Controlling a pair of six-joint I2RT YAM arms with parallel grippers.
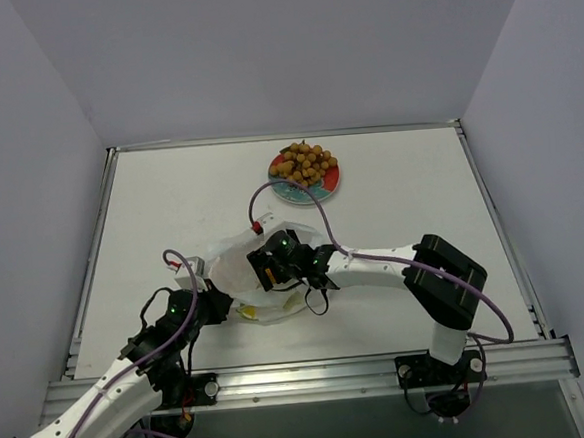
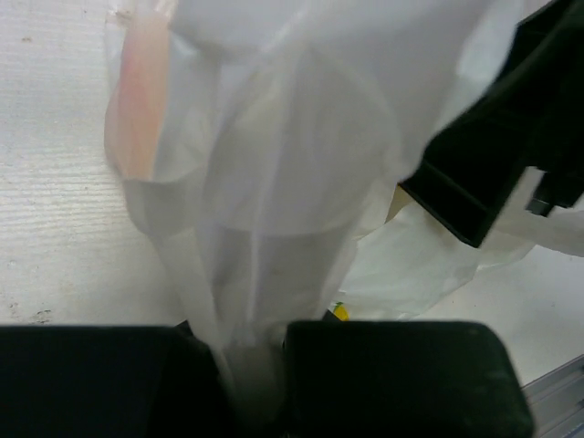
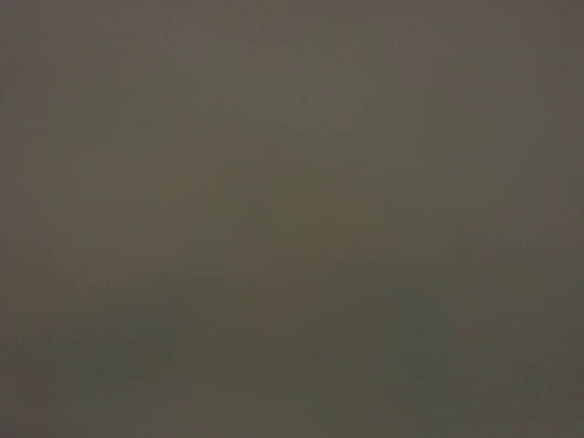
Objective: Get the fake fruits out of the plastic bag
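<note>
The plastic bag (image 1: pixel 233 266) lies crumpled near the table's front, its mouth held up. My left gripper (image 1: pixel 218 304) is shut on a gathered fold of the bag (image 2: pixel 265 182), and the film runs down between the black fingers (image 2: pixel 392 383). My right gripper (image 1: pixel 272 267) reaches into the bag from the right. Its wrist view is uniformly dark, so its jaws do not show. A blurred orange shape (image 2: pixel 137 119) shows through the film. The bunch of tan-brown balls (image 1: pixel 304 164) rests on the red plate (image 1: pixel 331 187) at the back.
The right arm's black body (image 2: pixel 493 155) crosses the upper right of the left wrist view. A purple cable (image 1: pixel 300 193) loops between the plate and the bag. Metal rails (image 1: pixel 303 374) edge the table's front and sides.
</note>
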